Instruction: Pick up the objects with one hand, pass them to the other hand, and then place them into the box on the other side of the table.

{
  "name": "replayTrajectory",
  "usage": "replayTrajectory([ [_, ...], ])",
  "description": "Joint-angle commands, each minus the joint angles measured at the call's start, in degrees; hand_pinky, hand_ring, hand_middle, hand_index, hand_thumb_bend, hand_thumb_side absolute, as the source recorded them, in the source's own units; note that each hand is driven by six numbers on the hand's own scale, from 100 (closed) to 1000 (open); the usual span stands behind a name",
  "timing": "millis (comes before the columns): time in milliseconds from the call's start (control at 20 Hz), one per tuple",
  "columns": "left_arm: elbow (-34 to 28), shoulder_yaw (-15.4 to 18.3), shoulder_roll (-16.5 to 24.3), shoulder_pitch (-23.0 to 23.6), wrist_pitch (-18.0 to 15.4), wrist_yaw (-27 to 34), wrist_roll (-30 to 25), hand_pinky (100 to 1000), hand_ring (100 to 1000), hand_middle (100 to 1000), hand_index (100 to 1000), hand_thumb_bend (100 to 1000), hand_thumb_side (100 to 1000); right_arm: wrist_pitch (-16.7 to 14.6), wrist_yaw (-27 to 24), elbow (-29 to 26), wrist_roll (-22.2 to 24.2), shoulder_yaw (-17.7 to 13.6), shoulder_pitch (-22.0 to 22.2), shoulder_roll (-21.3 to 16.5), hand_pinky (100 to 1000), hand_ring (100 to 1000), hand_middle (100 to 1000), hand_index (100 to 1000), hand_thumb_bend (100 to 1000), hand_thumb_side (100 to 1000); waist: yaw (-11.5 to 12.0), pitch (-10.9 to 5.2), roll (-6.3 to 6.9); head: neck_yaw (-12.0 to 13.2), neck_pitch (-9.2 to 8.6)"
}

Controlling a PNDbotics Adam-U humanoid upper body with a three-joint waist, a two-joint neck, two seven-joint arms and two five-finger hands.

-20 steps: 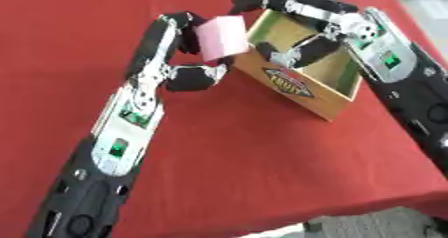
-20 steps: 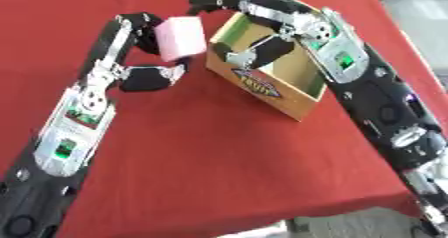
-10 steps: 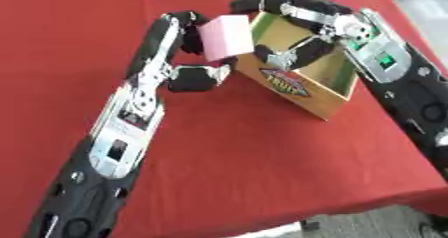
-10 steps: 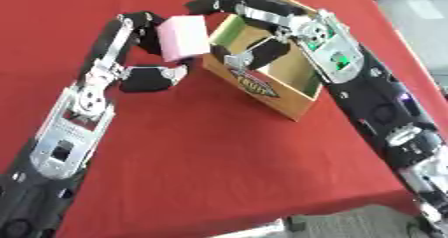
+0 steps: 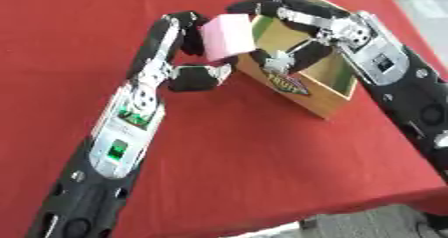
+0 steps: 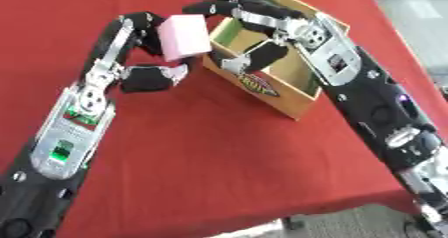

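A pink block [image 5: 229,36] hangs in the air just left of the wooden box [image 5: 337,79]. My left hand [image 5: 185,32] is shut on it, fingers behind the block and thumb [image 5: 197,77] curled under it. My right hand [image 5: 337,29] reaches across the box from the right. Its fingers [image 5: 262,4] arch over the block's top right corner, and its thumb [image 5: 289,61] points at the lower right corner, a little apart from it. The right hand is open around the block. I cannot tell whether its fingertips touch the block.
A red cloth [image 5: 262,152] covers the table. The box stands tilted near the cloth's far edge, with a printed label [image 6: 258,82] on its near wall. The table's front edge runs along the bottom right.
My right hand has stayed about where it was over the box, and its fingers still reach over the top of the pink block. The left hand still holds the block in about the same place.
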Motion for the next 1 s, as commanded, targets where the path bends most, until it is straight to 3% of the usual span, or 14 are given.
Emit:
replayTrajectory([
  [50, -0.33, 0.25, -0.83, -1.15, 0.06, 0.56, 0.35, 590, 468, 346, 501, 206, 100, -18.26, -0.02, -1.14, 18.02, -0.21, -0.61, -0.94, 949, 1000, 877, 1000, 100, 306, -0.03, -0.92, -0.04, 0.08, 0.36],
  [1000, 1.95, 0.0, -1.53, -1.39, -0.32, 1.45, 0.34, 585, 467, 345, 500, 205, 100, -18.26, -2.24, -1.82, 18.02, 1.35, -0.4, -0.93, 952, 1000, 884, 1000, 100, 254, 0.13, -0.8, -0.19, -0.28, 0.36],
])
